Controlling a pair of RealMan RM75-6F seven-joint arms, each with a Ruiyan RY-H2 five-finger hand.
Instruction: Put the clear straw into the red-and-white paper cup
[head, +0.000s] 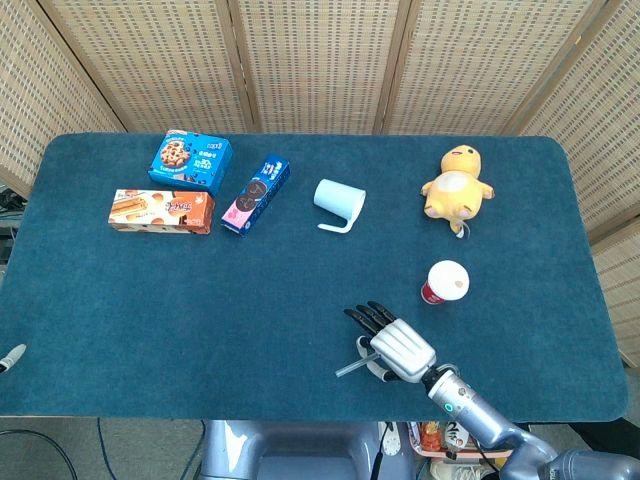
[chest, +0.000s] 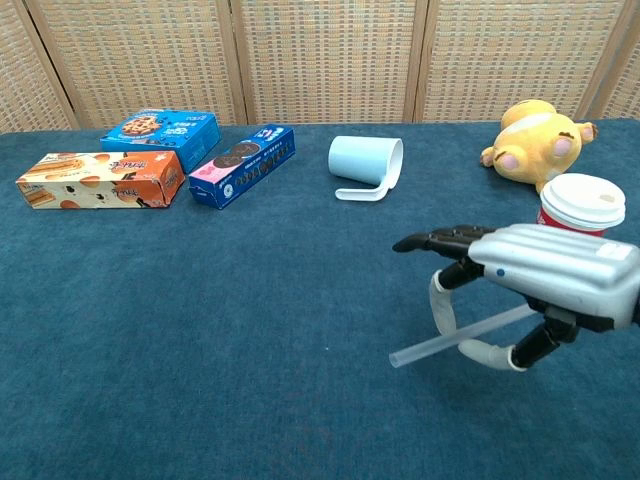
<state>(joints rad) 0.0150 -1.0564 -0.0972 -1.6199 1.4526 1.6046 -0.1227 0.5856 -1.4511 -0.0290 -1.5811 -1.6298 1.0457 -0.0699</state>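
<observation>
The clear straw (chest: 462, 339) is pinched between the thumb and a finger of my right hand (chest: 545, 277) and hangs slanted just above the cloth, its free end pointing left. In the head view, the right hand (head: 397, 344) is near the table's front edge, with the straw (head: 351, 367) sticking out to its left. The red-and-white paper cup (head: 444, 282) stands upright with its white lid on, just beyond and to the right of the hand. In the chest view the cup (chest: 583, 201) is partly hidden behind the hand. Only a small pale tip, probably my left hand (head: 10, 356), shows at the left edge.
A light blue mug (head: 339, 200) lies on its side at mid-table. A yellow plush toy (head: 456, 184) lies at the back right. Three snack boxes sit at the back left: a blue cookie box (head: 190, 161), an orange box (head: 162, 211) and a dark blue biscuit box (head: 256, 194).
</observation>
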